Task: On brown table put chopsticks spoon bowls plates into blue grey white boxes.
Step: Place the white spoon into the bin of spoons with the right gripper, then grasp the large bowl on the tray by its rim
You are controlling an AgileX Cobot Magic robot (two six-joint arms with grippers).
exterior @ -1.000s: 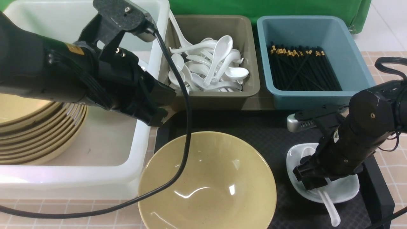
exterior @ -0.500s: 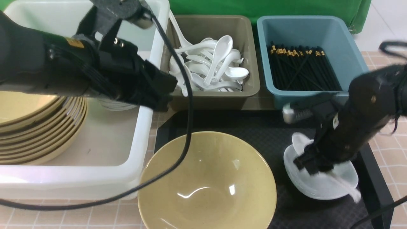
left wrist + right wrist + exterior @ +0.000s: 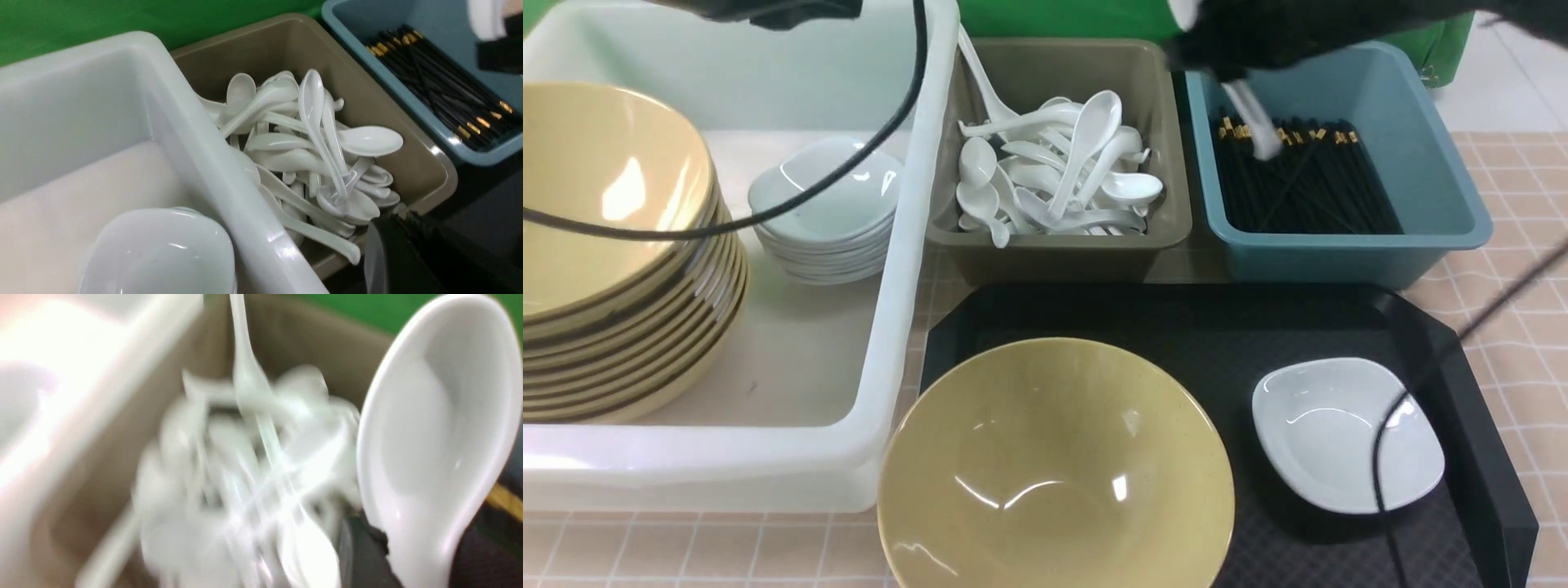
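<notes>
The plate (image 3: 1347, 433) on the black tray (image 3: 1094, 314) now lies bare; its spoon (image 3: 1252, 122) has risen, pinched in the right fingers (image 3: 367, 563), over the blue box (image 3: 1347, 249). The left fingers (image 3: 408, 261), pressed together, have lifted clear of the white box (image 3: 894, 286), uncovering stacked plates (image 3: 825, 204).

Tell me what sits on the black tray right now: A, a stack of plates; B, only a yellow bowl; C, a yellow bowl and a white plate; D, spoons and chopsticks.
C: the yellow bowl and the small white plate both rest on the black tray.
</notes>
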